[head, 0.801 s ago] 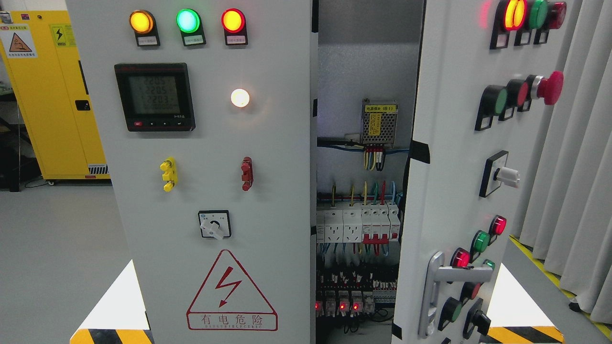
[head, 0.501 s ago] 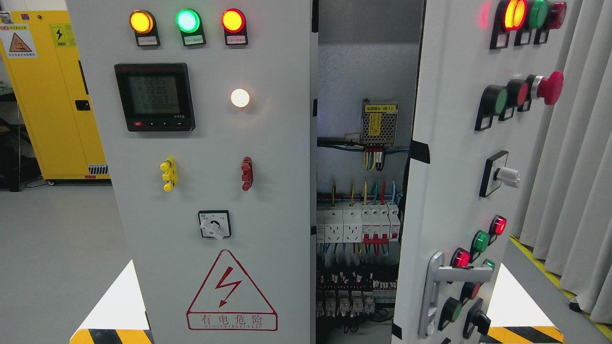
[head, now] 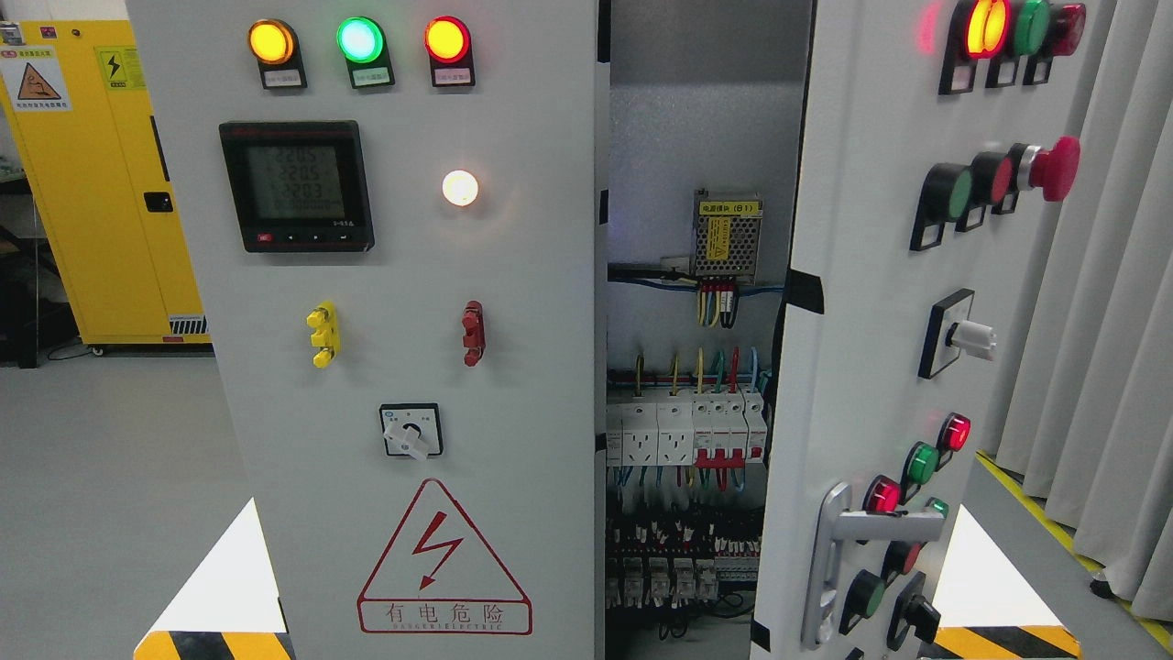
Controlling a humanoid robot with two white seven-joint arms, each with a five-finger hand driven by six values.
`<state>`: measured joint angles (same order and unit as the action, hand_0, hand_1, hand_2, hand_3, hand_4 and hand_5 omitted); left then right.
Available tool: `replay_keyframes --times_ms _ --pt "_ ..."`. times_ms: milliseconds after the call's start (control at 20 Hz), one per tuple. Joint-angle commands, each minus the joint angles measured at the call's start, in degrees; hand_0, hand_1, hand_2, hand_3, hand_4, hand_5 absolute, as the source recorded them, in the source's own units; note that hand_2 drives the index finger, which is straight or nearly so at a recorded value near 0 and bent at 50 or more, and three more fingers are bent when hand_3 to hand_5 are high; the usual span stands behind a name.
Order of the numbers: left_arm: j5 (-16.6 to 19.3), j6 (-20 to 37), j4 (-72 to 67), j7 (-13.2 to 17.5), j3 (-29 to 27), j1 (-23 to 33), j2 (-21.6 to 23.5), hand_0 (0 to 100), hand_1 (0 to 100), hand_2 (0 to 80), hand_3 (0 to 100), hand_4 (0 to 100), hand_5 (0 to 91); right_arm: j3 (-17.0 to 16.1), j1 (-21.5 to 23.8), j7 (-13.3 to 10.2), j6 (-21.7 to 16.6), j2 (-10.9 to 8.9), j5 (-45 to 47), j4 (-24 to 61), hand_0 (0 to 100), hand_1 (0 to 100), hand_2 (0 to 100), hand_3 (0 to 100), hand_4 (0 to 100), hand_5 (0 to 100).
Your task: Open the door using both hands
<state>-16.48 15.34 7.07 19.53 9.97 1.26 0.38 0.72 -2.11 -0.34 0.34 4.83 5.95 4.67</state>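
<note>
A grey electrical cabinet fills the head view. Its left door stands flat to me, carrying three lit lamps, a digital meter and a red lightning warning triangle. The right door is swung partly outward, so I see it at an angle with its buttons and its silver lever handle low down. Between the doors a gap shows the inside: a power supply, coloured wires and rows of breakers. Neither of my hands nor arms shows anywhere.
A yellow safety cabinet stands at the far left on the grey floor. Grey curtains hang at the right. Yellow-black hazard tape marks the floor at both lower corners.
The small red lights on the relays low inside the cabinet were lit 0.8 s ago and are now dark. The doors have not moved.
</note>
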Motion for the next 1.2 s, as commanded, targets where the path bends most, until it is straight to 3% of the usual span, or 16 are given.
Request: replay_keyframes --times_ms 0,200,401,601,701,801,901,1051,1152 --pt "0.2 0.7 17.3 3.9 -2.1 4.0 3.3 12 56 0.0 0 0 0.0 1.1 0.0 0.0 0.0 -0.08 0.0 0.0 0 50 4 0 0 0" --pt "0.6 0.7 34.5 4.2 -0.7 7.8 7.7 12 56 0.0 0 0 0.0 1.1 0.0 0.0 0.0 -0.17 0.0 0.0 0 50 4 0 0 0" --pt "0.5 0.6 52.5 7.1 1.0 10.4 13.4 12 56 0.0 0 0 0.0 1.1 0.0 0.0 0.0 -0.35 0.0 0.0 0 50 4 0 0 0" --pt "0.4 0.0 64.8 7.3 1.2 10.8 16.8 12 56 0.0 0 0 0.0 1.1 0.1 0.0 0.0 -0.35 0.0 0.1 0 50 4 0 0 0" --pt "-0.1 -0.3 69.4 7.3 4.9 10.4 21.4 12 56 0.0 0 0 0.0 1.1 0.1 0.0 0.0 -0.43 0.0 0.0 0 50 4 0 0 0" --pt "-3.0 -0.3 76.2 7.4 7.5 10.5 26.2 12 56 0.0 0 0 0.0 1.1 0.1 0.0 0.0 -0.43 0.0 0.1 0 50 4 0 0 0" --pt "-5.9 -1.1 80.8 8.5 8.2 10.3 28.3 12 56 0.0 0 0 0.0 1.1 0.1 0.0 0.0 -0.52 0.0 0.1 0 50 4 0 0 0" --pt "-7.2 -2.6 84.3 12.8 8.3 8.7 30.2 12 56 0.0 0 0 0.0 1.1 0.1 0.0 0.0 -0.61 0.0 0.1 0 50 4 0 0 0" --pt "-10.3 -2.9 86.4 15.7 8.4 7.4 32.2 12 56 0.0 0 0 0.0 1.1 0.1 0.0 0.0 -0.7 0.0 0.1 0 50 4 0 0 0"
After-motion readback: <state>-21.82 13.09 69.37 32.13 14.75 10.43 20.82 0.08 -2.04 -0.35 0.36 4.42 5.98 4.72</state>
